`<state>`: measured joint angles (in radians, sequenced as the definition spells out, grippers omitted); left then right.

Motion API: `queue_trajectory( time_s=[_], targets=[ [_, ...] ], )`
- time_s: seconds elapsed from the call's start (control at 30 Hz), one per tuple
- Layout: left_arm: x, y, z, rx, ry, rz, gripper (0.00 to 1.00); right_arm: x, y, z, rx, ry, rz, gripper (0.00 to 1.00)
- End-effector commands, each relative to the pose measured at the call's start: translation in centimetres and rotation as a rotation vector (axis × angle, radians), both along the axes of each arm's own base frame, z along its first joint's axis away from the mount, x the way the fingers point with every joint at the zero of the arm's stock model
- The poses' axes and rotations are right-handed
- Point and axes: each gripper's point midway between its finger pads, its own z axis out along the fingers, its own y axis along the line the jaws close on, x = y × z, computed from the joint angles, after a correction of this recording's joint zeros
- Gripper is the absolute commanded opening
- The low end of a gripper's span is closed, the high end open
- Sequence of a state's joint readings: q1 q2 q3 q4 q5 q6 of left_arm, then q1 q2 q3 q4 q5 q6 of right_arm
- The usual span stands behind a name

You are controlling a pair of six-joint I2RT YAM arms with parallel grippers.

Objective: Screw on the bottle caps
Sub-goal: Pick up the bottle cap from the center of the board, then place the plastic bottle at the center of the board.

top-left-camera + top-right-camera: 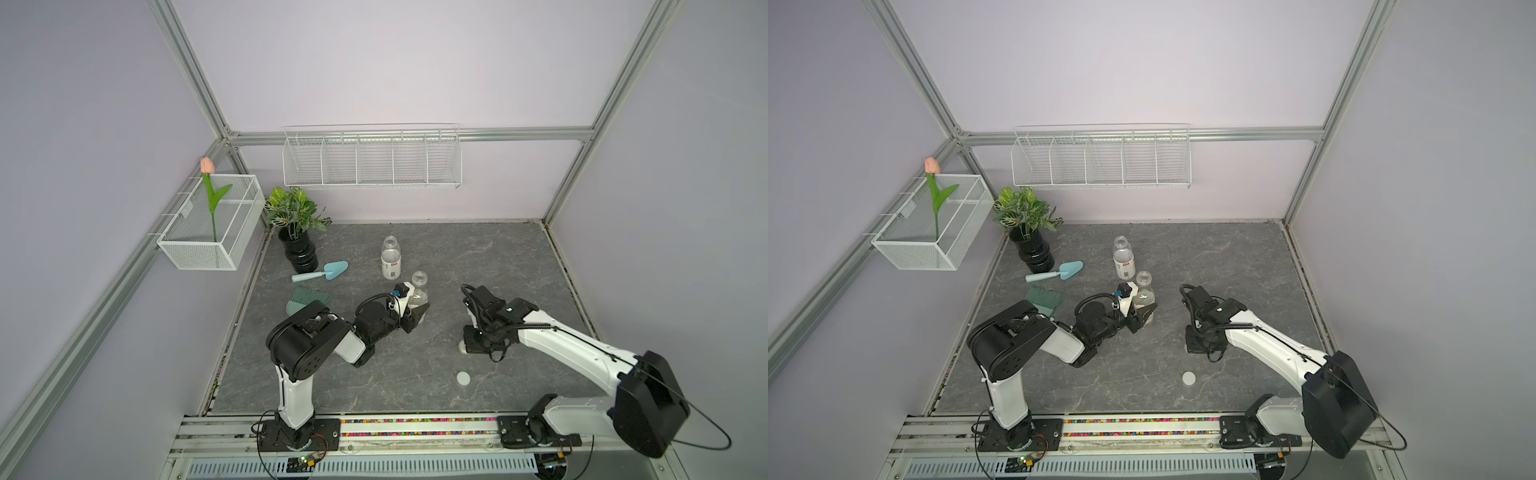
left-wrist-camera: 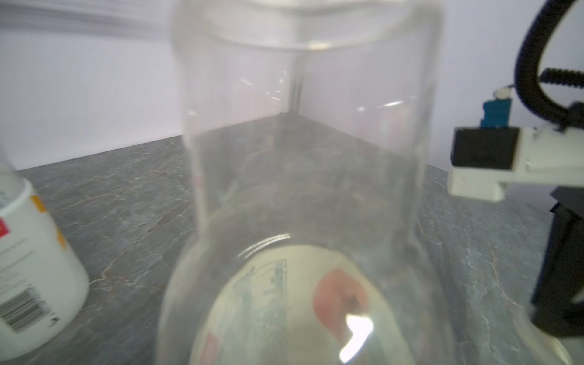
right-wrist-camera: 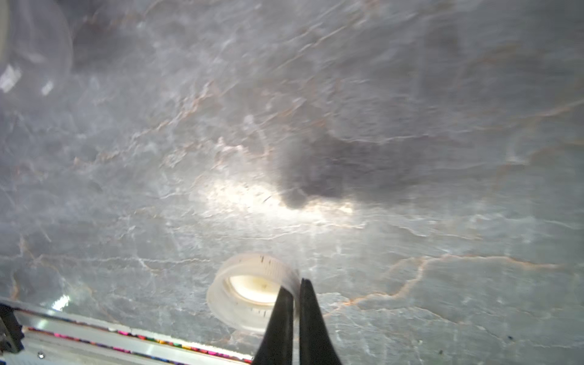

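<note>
Right of the bench's centre, the right gripper (image 3: 294,289) pinches the wall of a white cap (image 3: 249,289), whose hollow side is turned up toward the wrist camera. Nearer the front edge, a second cap (image 1: 463,377) lies flat. At mid-bench the left gripper (image 1: 417,316) clasps a clear, orange-marked bottle (image 1: 418,293) low on its body, upright with its open neck up. Just behind, toward the back edge, a white-labelled second bottle (image 1: 390,259) stands uncapped.

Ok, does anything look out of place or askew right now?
The cap in the right pincer looks odd: it is pinched by one side of its wall, hollow side facing the wrist camera, apparently tilted. Nothing looks spilled or damaged.
</note>
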<state>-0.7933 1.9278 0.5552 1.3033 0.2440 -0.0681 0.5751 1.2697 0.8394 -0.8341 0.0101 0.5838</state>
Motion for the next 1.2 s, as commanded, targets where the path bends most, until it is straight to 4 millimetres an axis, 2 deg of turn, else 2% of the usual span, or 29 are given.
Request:
queue_trajectory(
  time_s=[0.0,0.17,0.27,0.33,0.5,0.8,0.93,1.17],
  targets=[
    [-1.3,-2.1,1.2,-0.053,-0.077,-0.07,0.52,0.4,-1.9,1.5,0.044,-0.027,-0.068,0.07],
    [-2.9,-3.4,0.2,-0.017,-0.106,-0.123,0.53,3.8,-3.9,6.3,0.101,-0.141,-0.15,0.07],
    [-3.3,-3.8,-0.2,-0.009,-0.109,-0.146,0.55,5.9,-3.8,8.1,0.089,-0.181,-0.144,0.07],
    [-3.4,-4.1,-0.3,-0.007,-0.114,-0.161,0.55,7.3,-3.0,8.7,0.107,-0.185,-0.132,0.07],
    [-4.0,-4.5,-0.7,0.01,-0.131,-0.184,0.57,9.5,0.0,9.0,0.156,-0.169,-0.08,0.07],
    [-4.2,-4.4,-1.1,0.025,-0.141,-0.193,0.62,10.1,3.4,7.9,0.05,-0.117,0.011,0.07],
    [-4.2,-4.3,-1.1,0.024,-0.141,-0.192,0.66,9.5,4.8,7.6,0.057,-0.099,0.034,0.07],
    [-4.3,-4.3,-1.1,0.022,-0.136,-0.194,0.73,8.8,5.8,7.8,0.056,-0.104,0.057,0.07]
  ],
)
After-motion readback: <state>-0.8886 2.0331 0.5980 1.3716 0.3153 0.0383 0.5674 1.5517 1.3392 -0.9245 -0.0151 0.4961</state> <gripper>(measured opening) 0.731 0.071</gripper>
